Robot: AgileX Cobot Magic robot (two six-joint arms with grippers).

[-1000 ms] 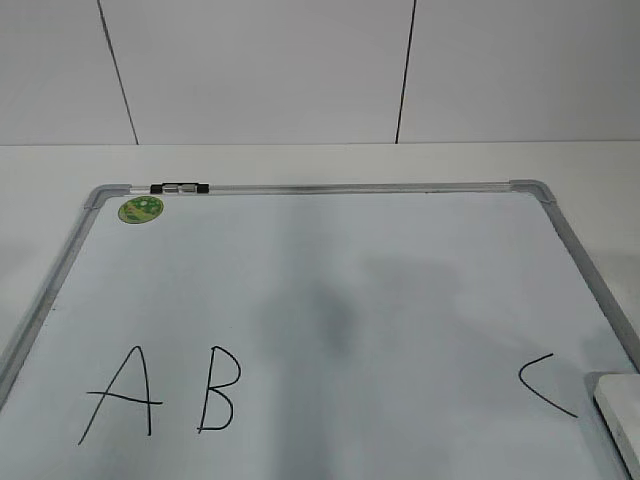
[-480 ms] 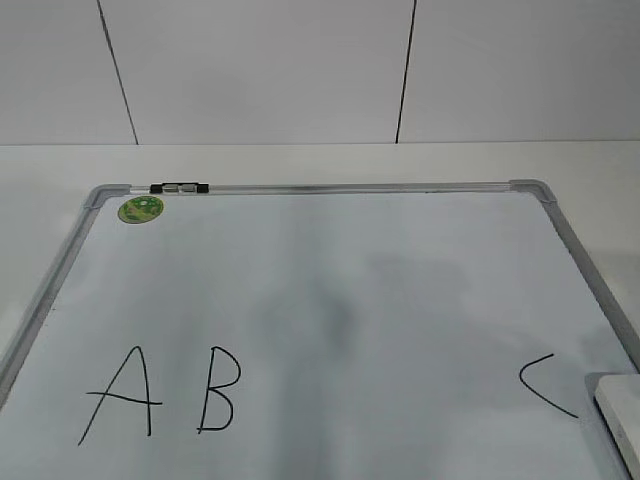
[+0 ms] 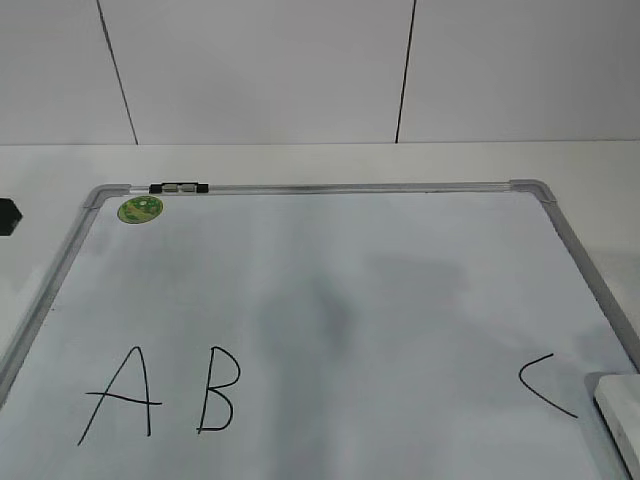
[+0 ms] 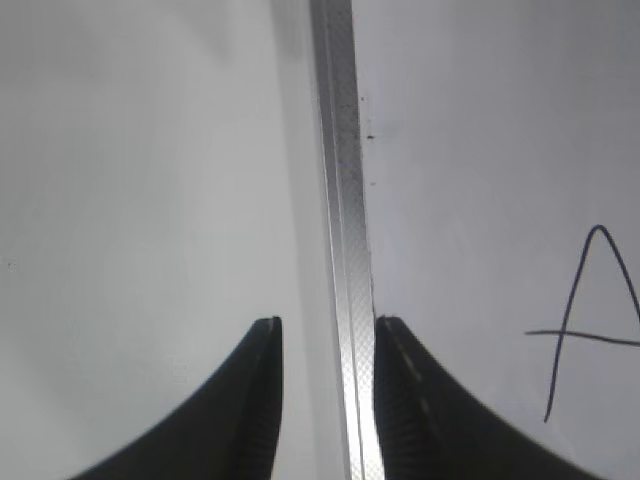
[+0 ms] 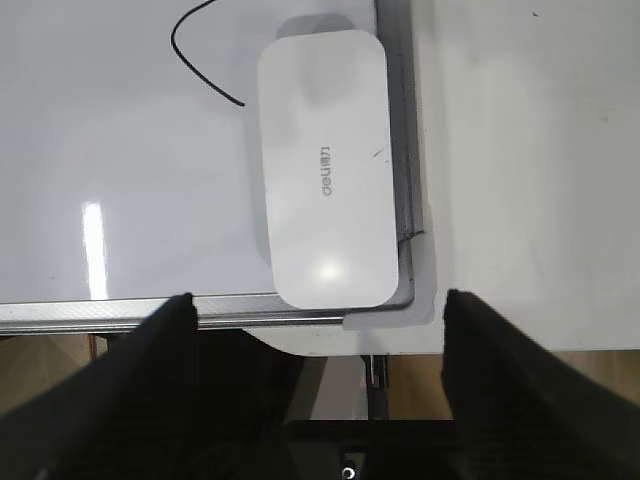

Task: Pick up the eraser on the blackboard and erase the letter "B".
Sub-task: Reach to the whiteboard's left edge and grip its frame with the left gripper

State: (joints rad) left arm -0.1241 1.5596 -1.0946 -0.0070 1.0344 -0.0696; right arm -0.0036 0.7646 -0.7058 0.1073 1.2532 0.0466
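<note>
The blackboard is a white board in a silver frame, lying flat. The letter "B" is drawn near its front left, between "A" and a far-off "C". The white eraser lies on the board's front right corner. In the right wrist view the eraser lies just ahead of my right gripper, which is wide open and empty above it. My left gripper is open and empty, straddling the board's left frame rail, with "A" to its right.
A green sticker and a black-and-silver clip sit at the board's far left corner. A black part of my left arm shows at the left edge. The table edge and floor lie under the right gripper.
A black part of my left arm has come into the exterior view at the left edge. The board, letters and eraser have not moved.
</note>
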